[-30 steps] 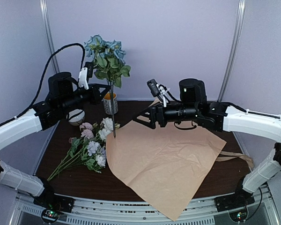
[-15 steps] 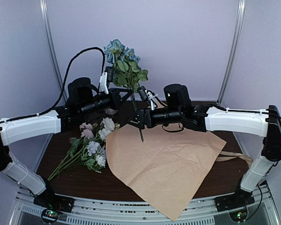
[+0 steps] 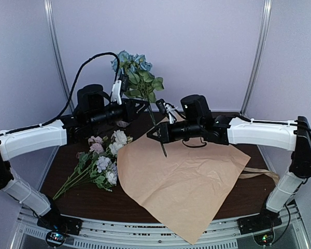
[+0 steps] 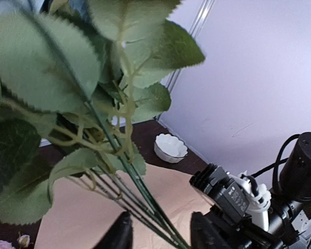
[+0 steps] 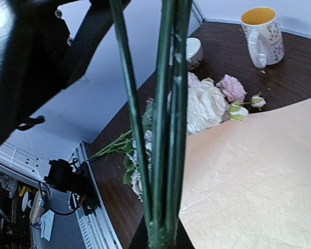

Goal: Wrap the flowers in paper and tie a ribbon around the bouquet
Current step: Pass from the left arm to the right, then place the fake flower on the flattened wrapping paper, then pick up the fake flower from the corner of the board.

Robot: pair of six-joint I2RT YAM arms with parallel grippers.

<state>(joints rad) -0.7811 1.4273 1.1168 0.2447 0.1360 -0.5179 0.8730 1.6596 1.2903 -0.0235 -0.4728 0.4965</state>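
My right gripper pinches one blue-bloomed leafy bunch by its stems, my left gripper parted around them; below lie one pink-white bunch, one tan paper sheet.

The paper is lying spread across the middle and right of the tabletop, with its near corner hanging past the front edge. The loose flowers are lying to its left, their blooms touching the paper's left edge and their stems pointing toward the near left corner. The ribbon is running out from the paper's right corner toward the right edge. The raised bunch is hanging above the paper's far left corner. Its stems are passing through the gap between the left arm's spread fingers and sitting clamped lower down in the right arm's fingers. A mug and a bowl are standing behind the loose flowers.
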